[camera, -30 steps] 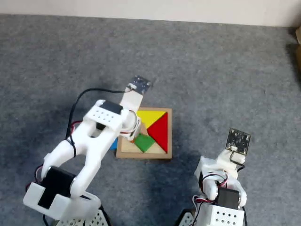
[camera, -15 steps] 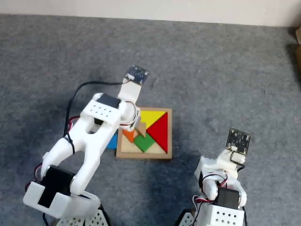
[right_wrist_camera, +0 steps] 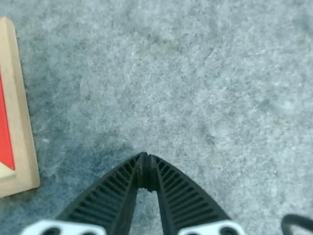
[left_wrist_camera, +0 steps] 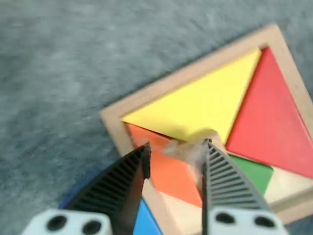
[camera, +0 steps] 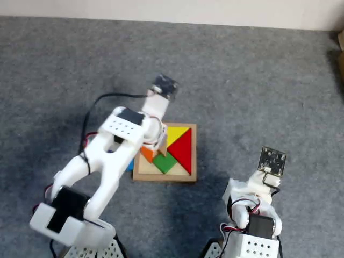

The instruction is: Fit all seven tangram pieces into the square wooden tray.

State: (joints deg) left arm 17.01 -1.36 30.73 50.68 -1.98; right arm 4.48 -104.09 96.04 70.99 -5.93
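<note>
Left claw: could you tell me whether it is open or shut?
Open: the left claw has its fingertips apart above the orange piece in the tray.

No lettering, label, number or sign is legible anywhere on the square wooden tray (camera: 193,156), its coloured tangram pieces (camera: 183,150) or the grey counter (camera: 258,80).

White plastic shells are covering the left arm (camera: 107,161) and right arm (camera: 252,220), with black motor blocks showing between them. A black cable (camera: 121,95) is looping off the left arm; red wires (camera: 239,204) are showing on the right. Ribbed black fingers (left_wrist_camera: 124,176) are sitting on white bases.
</note>
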